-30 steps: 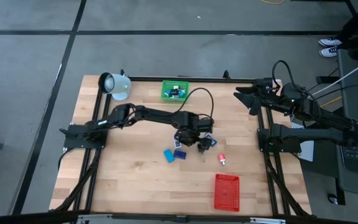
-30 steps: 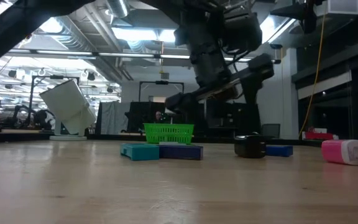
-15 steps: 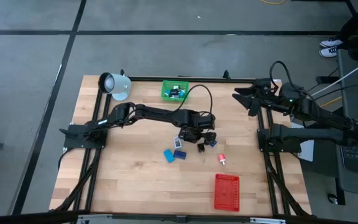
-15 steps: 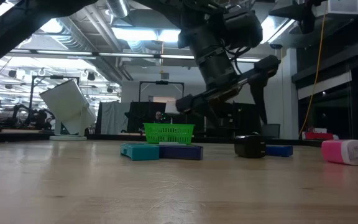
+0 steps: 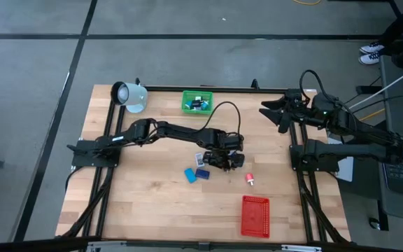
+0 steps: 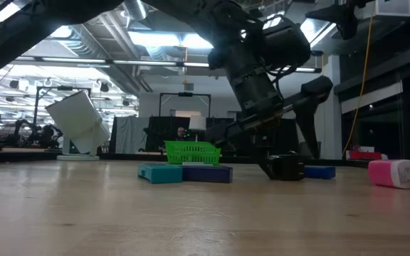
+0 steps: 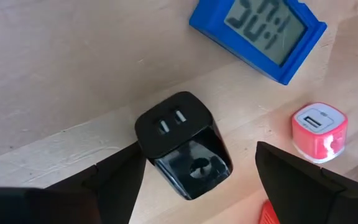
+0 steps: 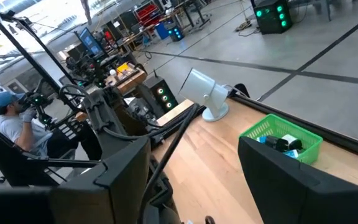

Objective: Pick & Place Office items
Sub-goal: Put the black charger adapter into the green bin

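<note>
A small black charger block [image 7: 182, 143] lies on the wooden table near its middle. My left gripper [image 7: 197, 180] is lowered over it, open, with one finger on either side; the low view shows the gripper [image 6: 290, 160] at table level around the block [image 6: 288, 168]. Next to it lie a blue digital clock [image 7: 260, 31] and a red-white piece [image 7: 319, 130]. Two blue flat pieces [image 5: 190, 175] [image 5: 202, 173] lie left of the gripper. My right gripper [image 5: 271, 112] waits open, high at the table's far right. My left gripper slants down from the table's left, its fingers standing on either side of the black charger block. One fingertip [image 7: 126, 165] comes right up to the block's side [image 7: 146, 149]; I cannot tell whether it touches. The block lies flat on the table.
A green mesh tray [image 5: 196, 101] holding small items stands at the far edge, with a white lamp at the far left corner. A red mesh tray [image 5: 255, 215] sits near the front right. A person sits beyond the table in the right wrist view.
My left gripper has come down toward the table and the black charger block, rolling its wrist as it sank, so its fingers now stand at table level around the block. The items on the table have stayed where they were.
</note>
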Action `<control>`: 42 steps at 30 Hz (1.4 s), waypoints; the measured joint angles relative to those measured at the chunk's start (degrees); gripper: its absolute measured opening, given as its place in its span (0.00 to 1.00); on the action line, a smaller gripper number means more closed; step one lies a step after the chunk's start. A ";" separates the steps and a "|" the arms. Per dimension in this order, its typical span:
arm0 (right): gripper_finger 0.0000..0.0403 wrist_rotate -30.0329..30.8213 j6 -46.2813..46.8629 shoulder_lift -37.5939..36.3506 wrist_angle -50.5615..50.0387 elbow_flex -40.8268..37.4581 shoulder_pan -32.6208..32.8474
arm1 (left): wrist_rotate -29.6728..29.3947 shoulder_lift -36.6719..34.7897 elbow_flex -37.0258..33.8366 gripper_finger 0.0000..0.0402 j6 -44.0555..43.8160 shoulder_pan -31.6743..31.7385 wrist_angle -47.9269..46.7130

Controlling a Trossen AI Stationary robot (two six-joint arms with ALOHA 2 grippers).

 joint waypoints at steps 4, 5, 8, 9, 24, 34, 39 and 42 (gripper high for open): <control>0.62 0.00 -0.01 0.00 -0.01 0.00 0.01 | -0.96 0.14 -0.06 0.71 1.57 0.14 -0.63; 0.62 -0.01 -0.01 0.00 -0.01 0.00 -0.01 | -1.19 0.20 -0.06 0.70 2.30 0.42 -1.07; 0.62 0.02 0.07 0.00 0.00 0.00 0.00 | -0.74 0.29 -0.11 0.62 4.62 0.97 -2.54; 0.62 0.02 0.07 0.00 0.00 0.00 -0.01 | -0.78 0.30 -0.13 0.59 5.58 1.03 -2.74; 0.62 0.24 1.38 0.00 0.01 0.00 -0.01 | 1.08 1.38 -0.35 0.40 12.48 1.73 0.63; 0.62 0.68 1.52 0.05 0.03 0.00 -0.01 | 1.53 -1.21 -0.24 0.38 15.42 1.98 5.09; 0.62 0.69 1.52 0.07 0.14 0.00 -0.01 | 4.54 -4.13 -0.13 0.38 15.83 2.14 6.73; 0.62 0.70 1.52 0.07 0.24 0.00 -0.01 | 4.77 -5.70 -0.13 0.38 16.27 2.36 6.69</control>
